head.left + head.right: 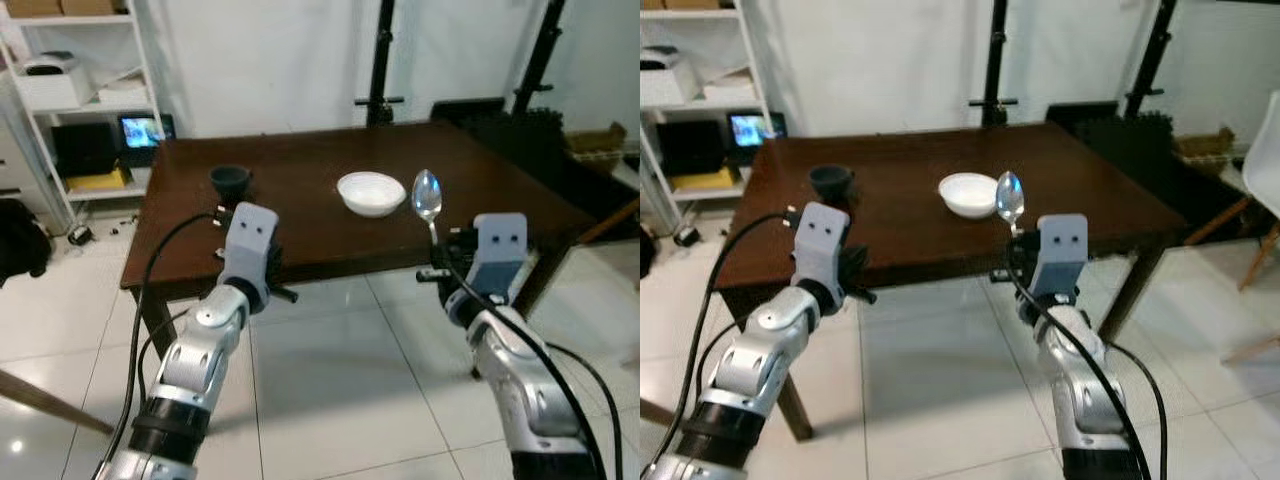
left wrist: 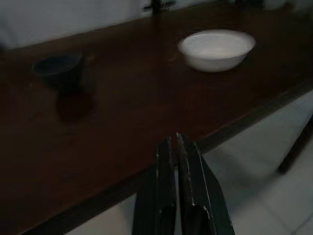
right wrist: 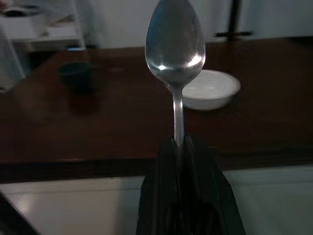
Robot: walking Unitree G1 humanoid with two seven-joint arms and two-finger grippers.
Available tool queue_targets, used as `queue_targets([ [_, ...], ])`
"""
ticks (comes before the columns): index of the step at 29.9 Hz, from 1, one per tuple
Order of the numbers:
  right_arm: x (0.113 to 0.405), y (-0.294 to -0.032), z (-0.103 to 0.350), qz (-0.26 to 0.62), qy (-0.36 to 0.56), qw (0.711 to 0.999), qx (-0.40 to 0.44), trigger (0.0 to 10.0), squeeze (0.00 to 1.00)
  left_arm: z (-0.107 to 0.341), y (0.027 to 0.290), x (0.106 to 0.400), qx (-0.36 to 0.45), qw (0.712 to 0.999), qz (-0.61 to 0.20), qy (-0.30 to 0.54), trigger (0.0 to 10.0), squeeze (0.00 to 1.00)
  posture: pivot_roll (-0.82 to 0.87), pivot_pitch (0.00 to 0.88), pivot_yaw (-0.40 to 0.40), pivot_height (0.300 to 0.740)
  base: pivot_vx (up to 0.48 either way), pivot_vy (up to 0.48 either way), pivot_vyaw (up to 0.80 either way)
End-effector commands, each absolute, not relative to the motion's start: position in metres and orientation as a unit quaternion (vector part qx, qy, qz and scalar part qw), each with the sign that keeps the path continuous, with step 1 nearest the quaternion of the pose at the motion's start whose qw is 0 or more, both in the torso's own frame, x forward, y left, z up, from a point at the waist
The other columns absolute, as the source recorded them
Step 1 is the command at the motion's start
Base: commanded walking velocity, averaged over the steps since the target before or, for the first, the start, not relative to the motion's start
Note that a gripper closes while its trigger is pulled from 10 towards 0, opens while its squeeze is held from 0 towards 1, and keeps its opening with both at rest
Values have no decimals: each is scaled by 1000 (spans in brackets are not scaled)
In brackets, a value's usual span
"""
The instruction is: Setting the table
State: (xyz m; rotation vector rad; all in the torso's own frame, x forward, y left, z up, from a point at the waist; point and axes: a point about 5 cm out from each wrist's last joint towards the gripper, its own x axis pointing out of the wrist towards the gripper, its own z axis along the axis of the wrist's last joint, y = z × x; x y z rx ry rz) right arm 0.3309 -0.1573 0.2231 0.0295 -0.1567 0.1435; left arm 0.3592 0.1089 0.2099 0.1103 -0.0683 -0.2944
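We stand before a dark wooden table [image 1: 300, 235] on a white tiled floor [image 1: 330, 390], with a white shelf unit [image 1: 75, 100] off to our left against the wall. Both our arms are raised in front of the table's near edge. Our right gripper [image 3: 180, 142] is clamped on the handle of a metal spoon [image 3: 175, 46], which stands upright with its bowl uppermost, held over the floor just short of the table edge. Our left gripper [image 2: 176, 147] hovers at the near edge too, its fingers pressed together with nothing between them. On the table a white bowl [image 1: 371, 192] sits near the middle, and a small dark cup [image 1: 230, 181] stands well apart to its left.
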Motion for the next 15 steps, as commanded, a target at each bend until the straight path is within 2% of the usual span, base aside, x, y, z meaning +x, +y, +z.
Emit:
queue_targets([
  [1,330,-163,221,62,-76,995,13,10000,0,206,106,359,56,987,-151,-28,10000,0,-60,21,76,740,480,0,0],
  [15,330,-163,221,62,-77,995,13,10000,0,205,106,360,56,986,-152,-28,10000,0,-60,16,78,740,480,0,0],
])
